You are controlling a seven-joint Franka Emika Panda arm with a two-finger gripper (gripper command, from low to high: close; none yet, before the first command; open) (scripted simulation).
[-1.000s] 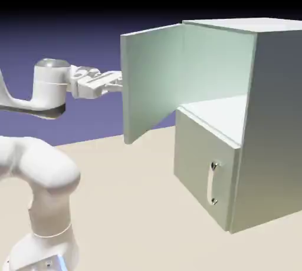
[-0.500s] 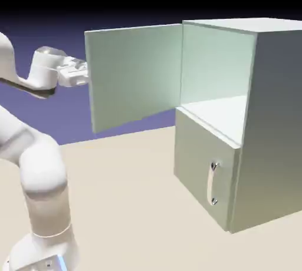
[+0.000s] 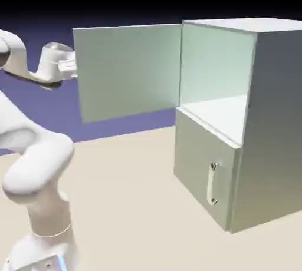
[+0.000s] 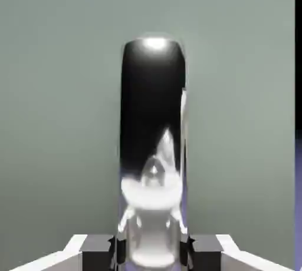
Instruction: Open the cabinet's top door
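The claw is pinching a shiny upright handle, its two dark fingertips pressed in on either side of the lower end in the hand view. The rest of the handle rises up the middle of that view, dark along most of its length, with bright glints at the top and near the bottom.

Straight in front of the claw, behind the handle, lies the top door, a flat grey-green panel that fills most of the hand view. Its edge shows near the right side of that view, with a strip of black and blue-violet beyond.

In the exterior view, the claw is mostly hidden behind the door's outer edge, on the exterior view's left. The handle is out of sight there. The door stands wide open, reaching from the front edge of the cabinet toward the exterior view's left, and the upper compartment is exposed.

Below that compartment, the lower door is closed, with its own silver handle upright near the edge on the exterior view's right. The white arm bends up from the lower left to the claw. A beige worktop spreads beneath, before a blue-violet backdrop.
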